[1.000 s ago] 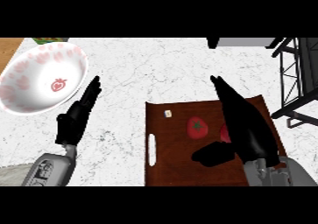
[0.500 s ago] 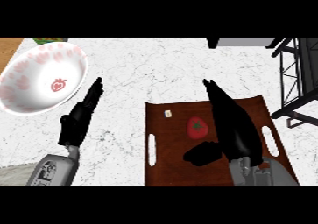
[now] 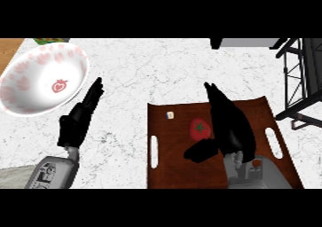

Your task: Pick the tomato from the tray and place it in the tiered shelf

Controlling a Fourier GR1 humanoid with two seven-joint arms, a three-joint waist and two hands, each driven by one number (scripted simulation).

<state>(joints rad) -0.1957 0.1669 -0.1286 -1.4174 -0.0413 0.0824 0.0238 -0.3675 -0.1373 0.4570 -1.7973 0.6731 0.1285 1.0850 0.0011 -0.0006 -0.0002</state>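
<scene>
- Red round tomato [image 3: 200, 128] lies on the dark brown wooden tray [image 3: 164, 170] at the lower middle of the frame, in the tray's upper half. It is not lifted.
- Black right hand [image 3: 230, 126] lies over the tray just right of the tomato. Its fingers are straight and point to the frame's top, and its thumb is spread out below the fruit. The hand is wide and holds nothing; I cannot tell whether the fingers touch the tomato.
- Judged from this, the reach is nearly done. Closing on the tomato, lifting it and carrying it all remain.
- Black wire tiered shelf [image 3: 306, 75] stands at the upper right, well apart from the tomato.
- Tomato's green stem star faces up at the viewer. The fruit is near round, with no clear long axis.
- Left hand [image 3: 80, 119] rests open at the left, beside the white bowl with pink pattern [image 3: 32, 84].
</scene>
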